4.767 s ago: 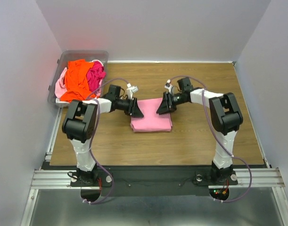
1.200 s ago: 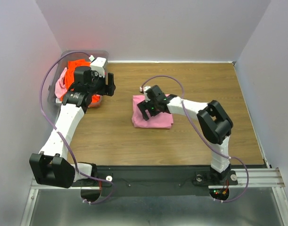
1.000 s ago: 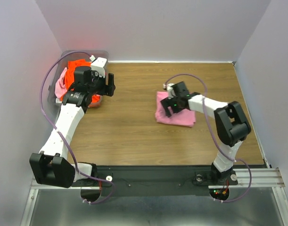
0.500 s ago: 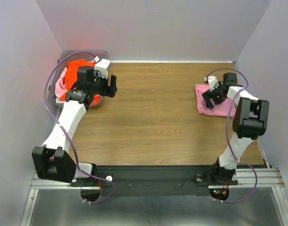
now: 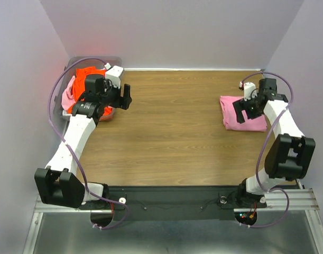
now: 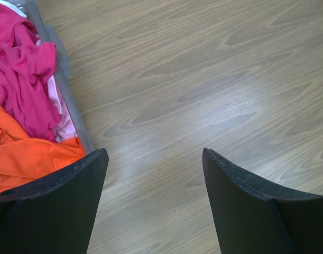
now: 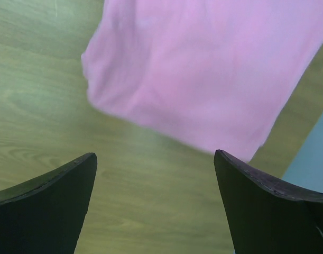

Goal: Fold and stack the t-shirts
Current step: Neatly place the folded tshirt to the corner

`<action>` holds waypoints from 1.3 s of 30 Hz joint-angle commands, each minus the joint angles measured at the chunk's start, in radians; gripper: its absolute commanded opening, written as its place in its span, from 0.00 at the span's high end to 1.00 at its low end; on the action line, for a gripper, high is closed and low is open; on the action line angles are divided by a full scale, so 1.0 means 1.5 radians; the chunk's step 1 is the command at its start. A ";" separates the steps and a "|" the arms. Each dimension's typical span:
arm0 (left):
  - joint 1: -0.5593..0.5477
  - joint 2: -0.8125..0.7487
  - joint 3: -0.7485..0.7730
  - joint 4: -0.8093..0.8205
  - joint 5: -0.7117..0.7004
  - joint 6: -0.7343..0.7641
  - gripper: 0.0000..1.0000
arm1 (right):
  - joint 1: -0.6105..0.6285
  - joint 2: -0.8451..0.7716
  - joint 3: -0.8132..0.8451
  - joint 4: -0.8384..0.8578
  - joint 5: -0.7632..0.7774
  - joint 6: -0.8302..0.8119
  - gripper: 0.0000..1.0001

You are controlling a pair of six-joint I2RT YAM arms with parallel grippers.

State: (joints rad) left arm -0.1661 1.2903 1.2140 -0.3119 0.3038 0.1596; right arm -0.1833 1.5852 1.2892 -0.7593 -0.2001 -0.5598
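Note:
A folded light pink t-shirt (image 5: 229,102) lies flat at the table's right side; in the right wrist view this shirt (image 7: 203,69) fills the upper part. My right gripper (image 5: 246,111) (image 7: 155,154) hovers over its near edge, open, with only wood between the fingers. The other t-shirts are heaped in the clear bin (image 5: 72,63) at the back left: orange (image 5: 89,72) (image 6: 24,159), hot pink (image 6: 21,63) and pale pink (image 5: 68,96). My left gripper (image 5: 126,98) (image 6: 154,152) hangs open above bare wood just right of the bin, holding nothing.
The bin's clear wall (image 6: 66,84) runs close along my left finger (image 6: 55,206). White side walls close in the table on the left, back and right; the folded shirt lies close to the right wall (image 7: 314,153).
The right gripper has dragged the folded pink shirt from the table's middle to the far right side and now stands open over it. The left arm has risen and moved over beside the bin.

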 commanded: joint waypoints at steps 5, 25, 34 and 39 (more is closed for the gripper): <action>0.001 -0.050 0.023 0.013 0.012 -0.015 0.16 | 0.002 -0.032 -0.098 -0.021 0.077 0.259 0.04; 0.002 -0.048 0.011 0.013 0.006 -0.046 0.16 | 0.006 0.192 -0.079 0.178 0.129 0.370 0.03; 0.003 -0.032 0.011 0.014 0.004 -0.047 0.15 | 0.004 0.321 0.081 0.193 0.152 0.441 0.03; 0.004 -0.027 0.012 0.005 -0.002 -0.039 0.14 | 0.001 0.381 0.147 0.200 0.155 0.422 0.03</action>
State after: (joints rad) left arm -0.1658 1.2480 1.2137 -0.3122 0.3065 0.0937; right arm -0.1772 2.0312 1.4689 -0.6502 0.0185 0.0708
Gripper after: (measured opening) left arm 0.844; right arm 0.971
